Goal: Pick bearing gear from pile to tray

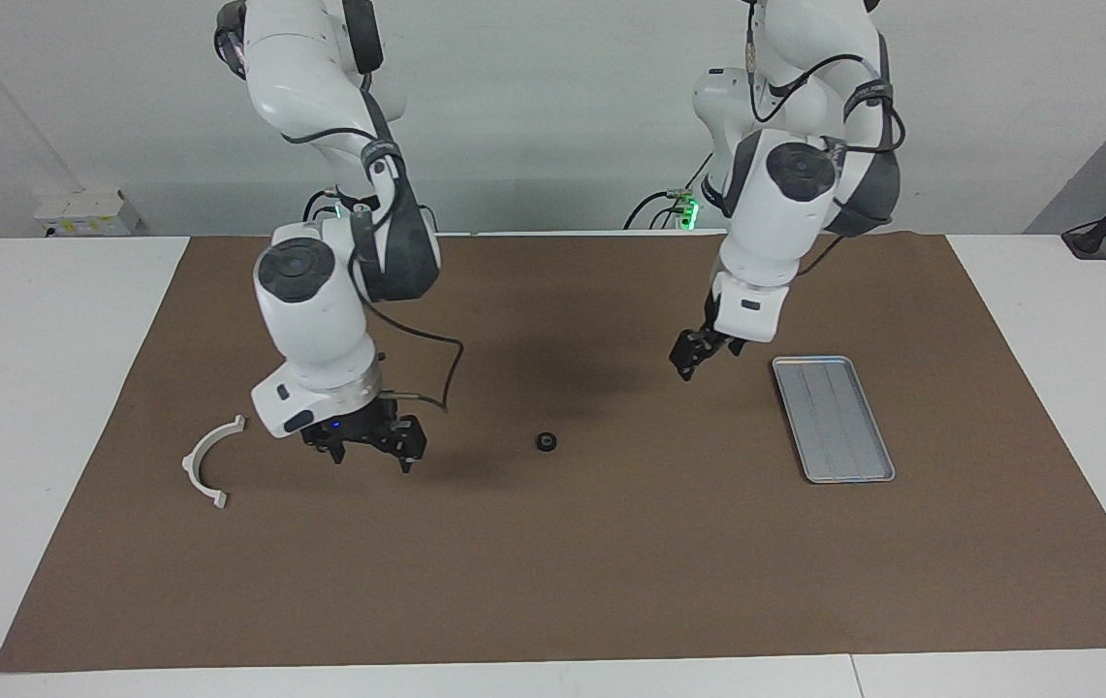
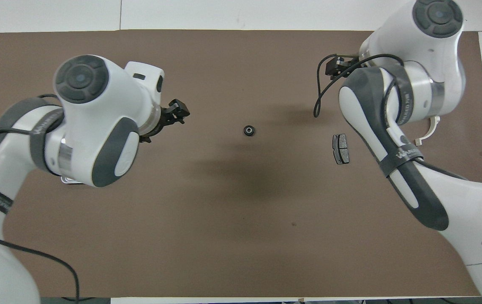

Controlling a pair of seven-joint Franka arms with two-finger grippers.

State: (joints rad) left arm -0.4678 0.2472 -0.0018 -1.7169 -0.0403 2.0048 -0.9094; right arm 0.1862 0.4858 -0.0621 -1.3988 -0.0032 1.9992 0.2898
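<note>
Right tool: my right tool [image 1: 368, 451] is raised over the pile [image 2: 341, 148] at the right arm's end of the tabletop. Its fingers are apart, with nothing between them.
Left tool: my left tool [image 1: 693, 357] is up in the air over bare mat, between the gear and the tray. Its fingers look apart too, and it carries nothing.
Gear: the small black gear [image 1: 546, 442] lies alone at about the middle of the mat. It is well apart from both the pile and the tray, and neither tool touches it.
Tray: the silver tray [image 1: 832, 417] sits toward the left arm's end, and I see nothing in it.
Pile: I can make out the white arc [image 1: 211, 460] and one grey pad [image 2: 341, 143]. The right arm covers the rest of the pile.
Step in hand: I read this as a relay. The gear sits halfway and the left arm's pickup has not begun.
Next move: I would bring the left tool over the gear, lower it with the fingers straddling the part, close, lift, and carry it over the tray. The gear is small and round, so I would centre carefully or it may roll or slip out. The right arm should stay clear of the middle.
Surface: a plain brown mat [image 1: 611, 582] covers most of the white tabletop [image 1: 39, 388]. It lies flat, with soft arm shadows near the centre.
Room: there is a pale wall [image 1: 562, 97] at the robots' end, and cables run down to the arm bases.
</note>
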